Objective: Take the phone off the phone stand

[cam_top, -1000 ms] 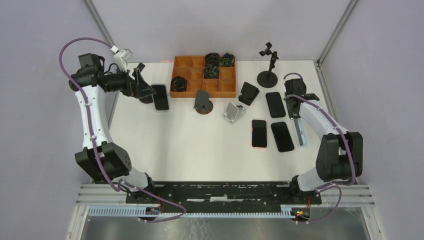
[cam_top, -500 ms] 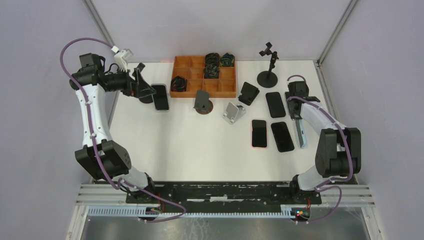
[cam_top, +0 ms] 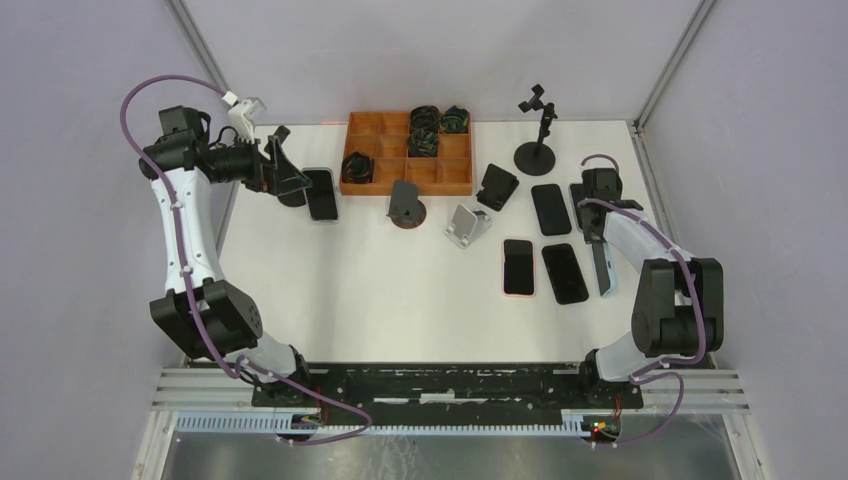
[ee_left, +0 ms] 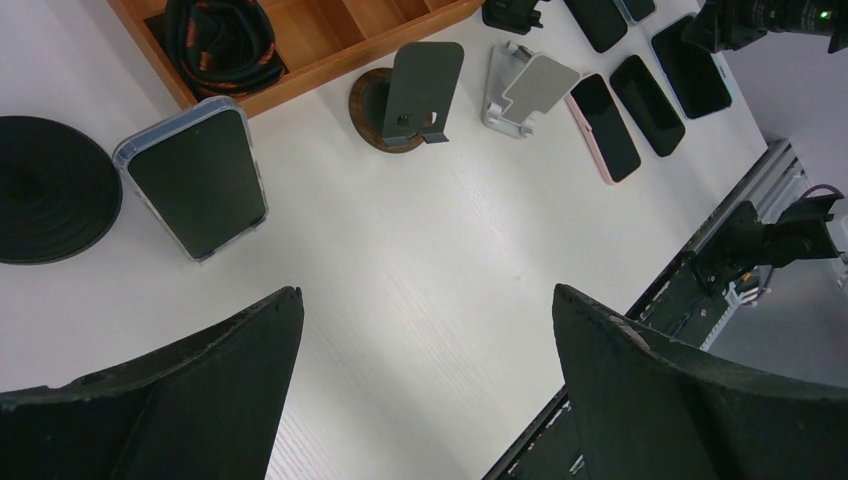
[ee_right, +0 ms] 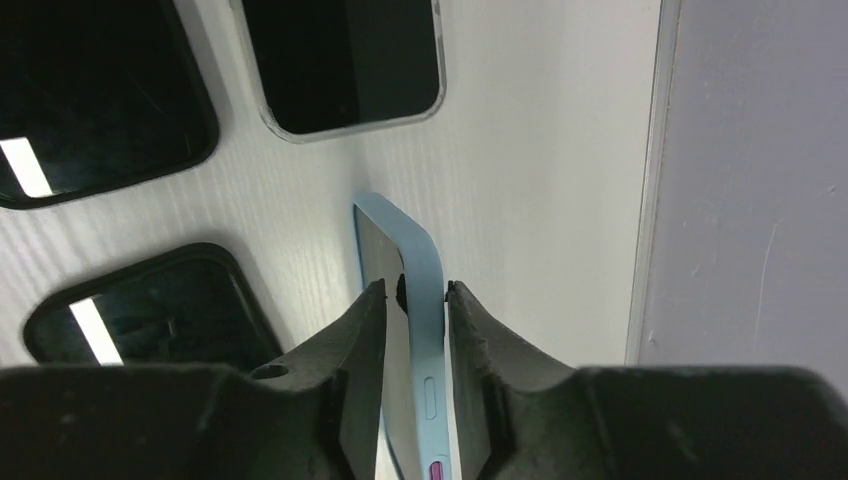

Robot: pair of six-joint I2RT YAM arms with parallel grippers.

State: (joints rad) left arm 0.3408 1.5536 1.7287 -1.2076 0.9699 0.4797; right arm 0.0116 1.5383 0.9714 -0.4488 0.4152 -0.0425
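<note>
White table [cam_top: 380,290] with an orange tray [cam_top: 450,188] at the back. Far right of the tray, the right gripper [ee_right: 413,292] opens its grip on a blue-cased phone [ee_right: 415,245] on edge, across its faces. It looks stiff, slick and breakable. The wrist and top views show this grip. Left of the tray, the left gripper [ee_left: 425,295] gapes empty.
</note>
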